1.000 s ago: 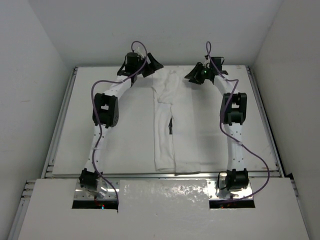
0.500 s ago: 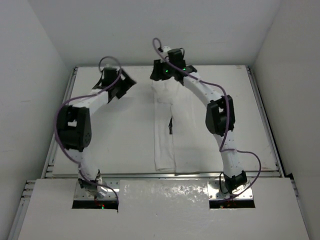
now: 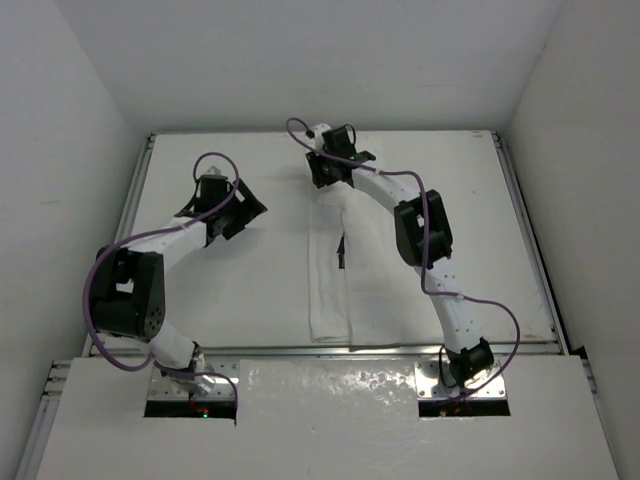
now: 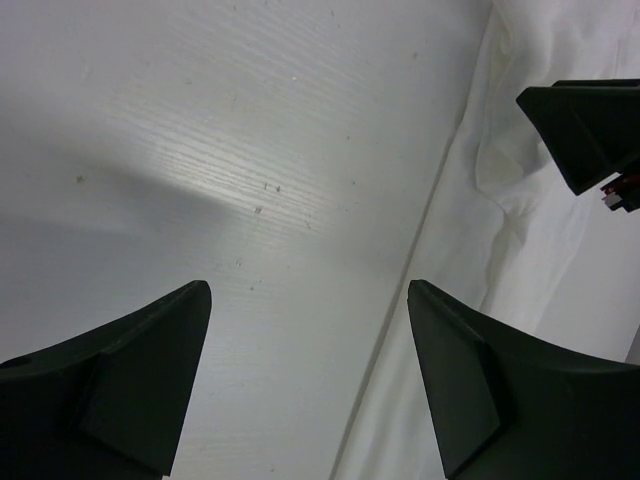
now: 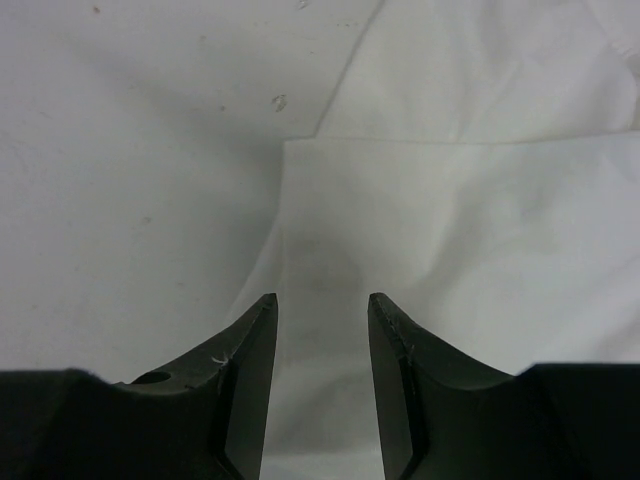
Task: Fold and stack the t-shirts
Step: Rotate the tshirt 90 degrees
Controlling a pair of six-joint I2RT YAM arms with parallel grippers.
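The white t-shirt lies in a long strip down the middle of the table, its left part doubled over, with a small black mark at the fold. My right gripper hovers over the shirt's far end. In the right wrist view its jaws stand partly open above flat cloth, with nothing between them. My left gripper is over bare table left of the shirt, wide open and empty. The shirt's edge runs past its right finger.
The white tabletop is bounded by metal rails at left and right and by walls behind. A white ledge covers the near edge between the arm bases. A finger of the right gripper shows in the left wrist view.
My left arm has pulled back from the far edge toward the near left, away from the shirt. My right arm has swung left across the shirt's top end, and its jaws are slightly narrower.
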